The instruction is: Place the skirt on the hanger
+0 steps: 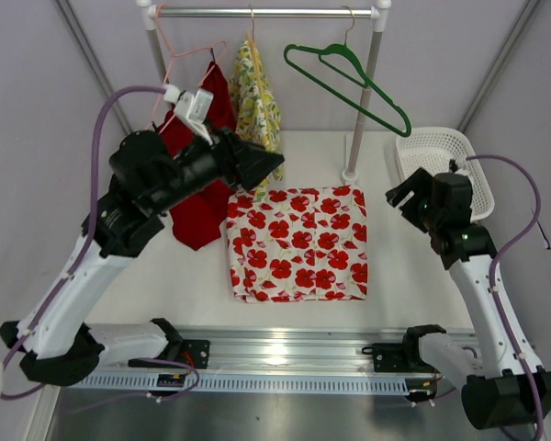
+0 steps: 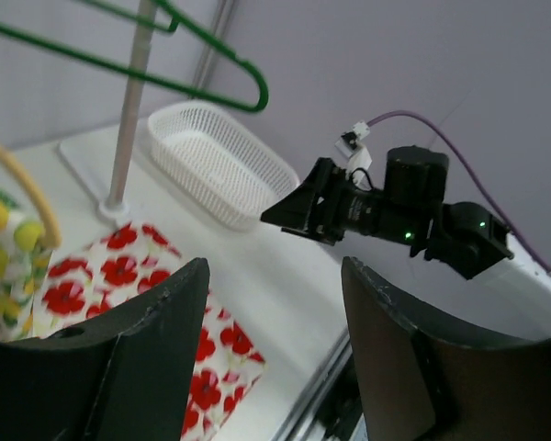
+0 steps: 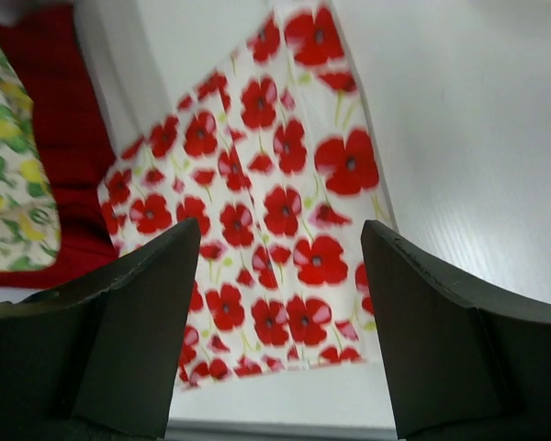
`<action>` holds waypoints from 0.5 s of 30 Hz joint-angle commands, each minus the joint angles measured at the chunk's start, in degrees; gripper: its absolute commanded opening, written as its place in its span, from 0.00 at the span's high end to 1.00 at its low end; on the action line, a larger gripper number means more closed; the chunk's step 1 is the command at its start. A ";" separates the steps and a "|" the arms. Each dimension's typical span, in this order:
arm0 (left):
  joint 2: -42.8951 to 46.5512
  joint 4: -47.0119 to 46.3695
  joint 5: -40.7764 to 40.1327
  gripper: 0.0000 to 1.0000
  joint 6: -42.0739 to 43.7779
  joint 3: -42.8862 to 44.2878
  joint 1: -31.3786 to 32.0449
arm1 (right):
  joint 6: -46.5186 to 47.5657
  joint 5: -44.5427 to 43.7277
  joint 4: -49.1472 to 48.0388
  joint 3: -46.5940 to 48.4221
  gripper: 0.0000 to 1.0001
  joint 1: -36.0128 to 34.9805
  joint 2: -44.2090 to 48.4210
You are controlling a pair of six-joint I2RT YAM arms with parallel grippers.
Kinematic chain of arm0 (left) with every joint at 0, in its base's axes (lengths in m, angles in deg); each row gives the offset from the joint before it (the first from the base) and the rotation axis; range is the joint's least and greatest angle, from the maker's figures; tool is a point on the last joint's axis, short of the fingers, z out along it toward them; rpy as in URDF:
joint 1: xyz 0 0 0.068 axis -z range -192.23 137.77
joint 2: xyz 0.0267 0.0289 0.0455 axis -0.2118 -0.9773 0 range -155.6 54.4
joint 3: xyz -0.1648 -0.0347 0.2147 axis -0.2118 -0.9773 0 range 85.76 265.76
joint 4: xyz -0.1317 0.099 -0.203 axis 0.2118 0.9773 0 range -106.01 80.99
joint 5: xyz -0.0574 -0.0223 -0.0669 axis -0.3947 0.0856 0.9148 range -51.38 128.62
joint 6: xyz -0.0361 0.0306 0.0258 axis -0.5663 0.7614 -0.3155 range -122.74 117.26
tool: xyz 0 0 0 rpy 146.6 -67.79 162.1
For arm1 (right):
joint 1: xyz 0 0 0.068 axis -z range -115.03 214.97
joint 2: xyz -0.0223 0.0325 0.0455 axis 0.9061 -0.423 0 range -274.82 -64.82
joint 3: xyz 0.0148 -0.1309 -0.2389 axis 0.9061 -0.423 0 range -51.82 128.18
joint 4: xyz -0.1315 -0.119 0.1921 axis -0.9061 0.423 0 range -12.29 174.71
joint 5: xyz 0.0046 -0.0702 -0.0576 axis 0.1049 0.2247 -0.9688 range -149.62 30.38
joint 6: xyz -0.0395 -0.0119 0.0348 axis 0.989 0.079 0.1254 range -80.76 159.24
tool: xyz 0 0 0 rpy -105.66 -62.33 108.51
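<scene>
Fingers (image 2: 151, 354) of the left gripper (image 1: 262, 165) stood well apart with nothing between them. The right gripper (image 1: 400, 195) was spread the same way and was also empty. The left one hung in the air over the far left corner of the skirt (image 1: 298, 241), pointing across toward the right side of the table (image 1: 395, 303). The right one hovered just off the skirt's far right corner, aimed down and leftward at the cloth. Neither touched it.

The skirt lay flat in a rough rectangle at the middle of the table, between the two arms. It seemed a little longer from side to side, and its near hem ran along the table's near edge.

The hanger (image 1: 349, 78) hung by its hook from the rail (image 1: 266, 13) above the far edge, right of centre. In the overhead view its long bar slanted down toward the right, so its lower end came nearest the right gripper.

The skirt therefore lay below and between the grippers, and the hanger beyond and above them. The right gripper looked the closer to the skirt and the left the closer to the hanger. That suggested one arm would fetch the hanger while the other took a far corner of the cloth.
</scene>
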State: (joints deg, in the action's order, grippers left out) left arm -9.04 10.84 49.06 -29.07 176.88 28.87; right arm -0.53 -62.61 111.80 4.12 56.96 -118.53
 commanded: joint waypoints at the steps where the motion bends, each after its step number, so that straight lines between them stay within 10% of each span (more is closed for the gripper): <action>1: -8.08 -7.85 -4.16 0.35 3.12 6.87 2.83 | 3.74 -3.44 -7.79 7.58 0.24 4.82 -4.98; 15: -42.80 -10.54 -37.93 0.42 4.44 34.82 5.83 | 0.48 7.71 -17.29 19.99 0.24 11.00 -17.91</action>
State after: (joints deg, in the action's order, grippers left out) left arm -50.63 -1.27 20.10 -25.16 203.89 34.75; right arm 0.47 -59.68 99.43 21.87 67.74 -134.36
